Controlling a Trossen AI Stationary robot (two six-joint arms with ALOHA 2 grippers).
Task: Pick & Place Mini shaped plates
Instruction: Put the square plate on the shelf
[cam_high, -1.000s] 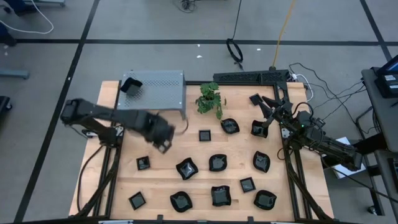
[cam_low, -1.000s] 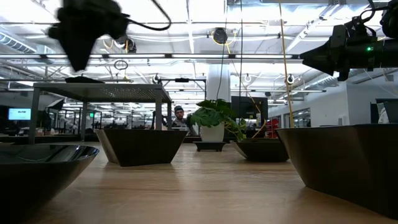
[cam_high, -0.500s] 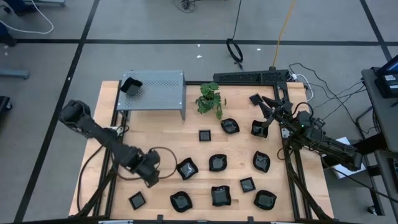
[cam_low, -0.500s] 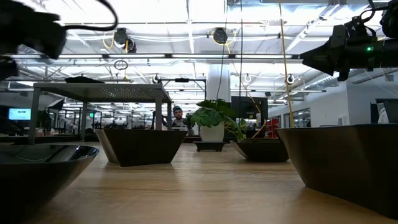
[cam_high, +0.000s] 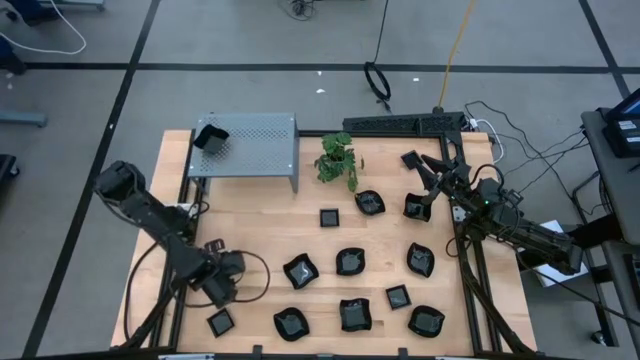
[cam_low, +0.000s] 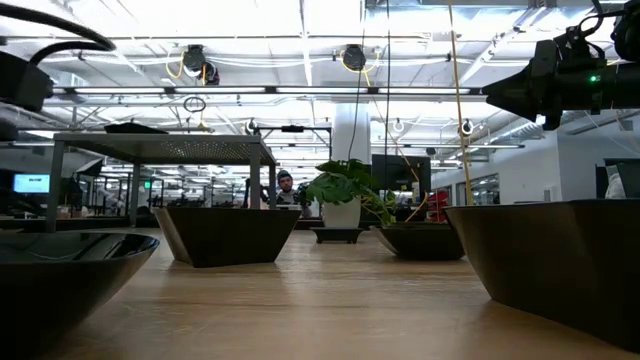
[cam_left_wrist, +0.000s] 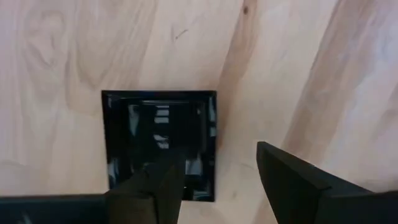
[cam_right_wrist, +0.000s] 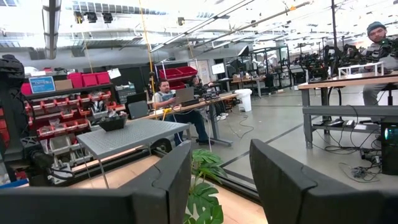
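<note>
Several mini shaped plates, small and glossy black, lie flat on the wooden table. One is a wavy plate and another a square plate near the front. One more plate sits on top of the grey perforated box. My left gripper points down, open, over a square plate at the table's left. One finger stands above the plate's rim and the other beside it over bare wood. My right gripper is open and held level in the air at the far right.
A small green plant stands beside the box at the back middle. The plates crowd the table's centre and right, leaving bare wood between the box and the left plates. In the low view, plates loom close in front. People sit at desks beyond the table.
My left gripper has swung from just in front of the grey box toward the table's near left. It has come down over the square plate there, which now lies hidden beneath it in the high view. No plate has moved.
</note>
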